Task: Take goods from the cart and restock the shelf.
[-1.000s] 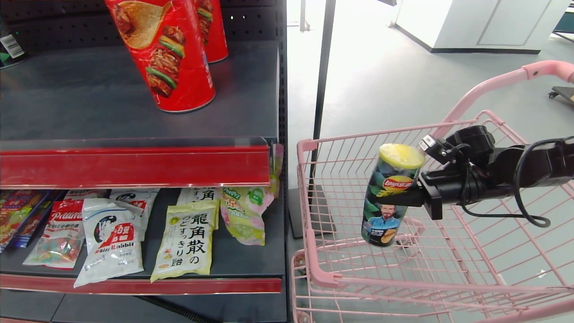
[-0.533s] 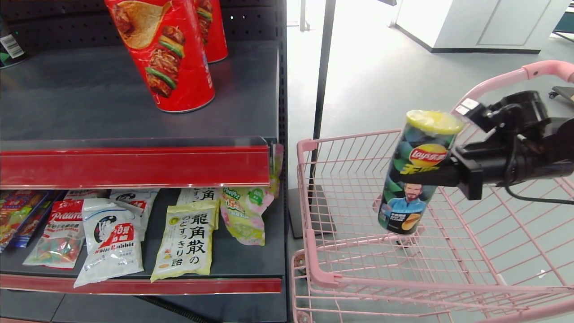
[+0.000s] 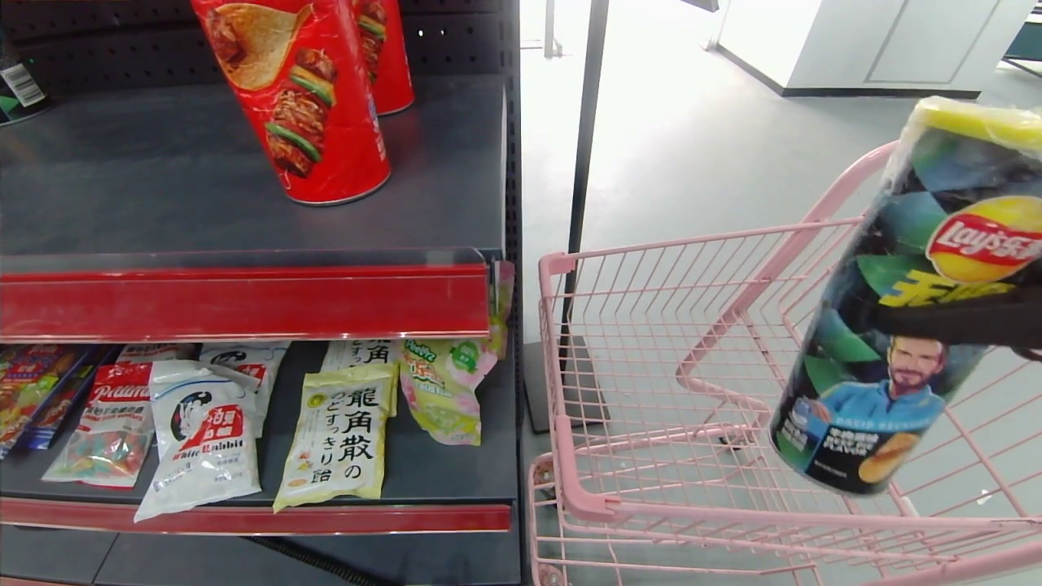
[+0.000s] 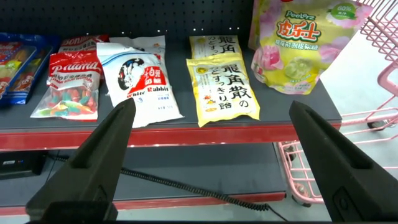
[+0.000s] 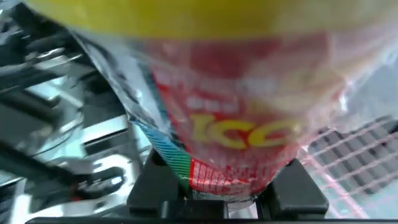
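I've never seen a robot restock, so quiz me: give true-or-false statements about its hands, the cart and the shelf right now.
The right hand grips a yellow-lidded chip can. True.
The can rests on the pink cart's floor. False: it is held in the air.
The left hand is open and empty. True.
The upper shelf holds candy bags. False: red cans stand there; the bags lie on the lower shelf.
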### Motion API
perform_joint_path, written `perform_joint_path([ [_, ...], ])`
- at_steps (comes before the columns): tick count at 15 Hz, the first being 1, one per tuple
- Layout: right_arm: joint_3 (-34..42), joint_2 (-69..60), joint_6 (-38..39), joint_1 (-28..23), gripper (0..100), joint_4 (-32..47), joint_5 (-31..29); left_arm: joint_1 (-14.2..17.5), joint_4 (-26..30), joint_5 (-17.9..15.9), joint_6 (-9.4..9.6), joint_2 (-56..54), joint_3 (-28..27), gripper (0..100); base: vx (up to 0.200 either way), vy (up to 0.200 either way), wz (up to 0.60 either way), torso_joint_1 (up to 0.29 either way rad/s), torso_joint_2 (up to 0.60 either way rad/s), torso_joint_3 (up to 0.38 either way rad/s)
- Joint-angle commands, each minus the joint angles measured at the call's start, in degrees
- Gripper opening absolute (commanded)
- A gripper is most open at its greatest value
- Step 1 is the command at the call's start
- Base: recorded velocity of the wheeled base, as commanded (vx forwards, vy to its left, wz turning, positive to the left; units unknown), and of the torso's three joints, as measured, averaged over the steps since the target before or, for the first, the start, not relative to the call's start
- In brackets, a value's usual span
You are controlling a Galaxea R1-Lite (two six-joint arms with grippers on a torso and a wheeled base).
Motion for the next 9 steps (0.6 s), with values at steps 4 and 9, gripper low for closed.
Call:
perform_joint_path([
  [4,8.8,-1.3,0.4,14.3,0,-11.2,-8.3,0.0,0.0,0.0,0.0,0.0,0.0,100,0.0,0.0,0.0,0.0,0.0,0.0],
  [9,7.1,4.9,1.3,16.4,0,-19.2,-15.9,0.0,0.0,0.0,0.0,0.0,0.0,100,0.0,0.0,0.0,0.0,0.0,0.0],
])
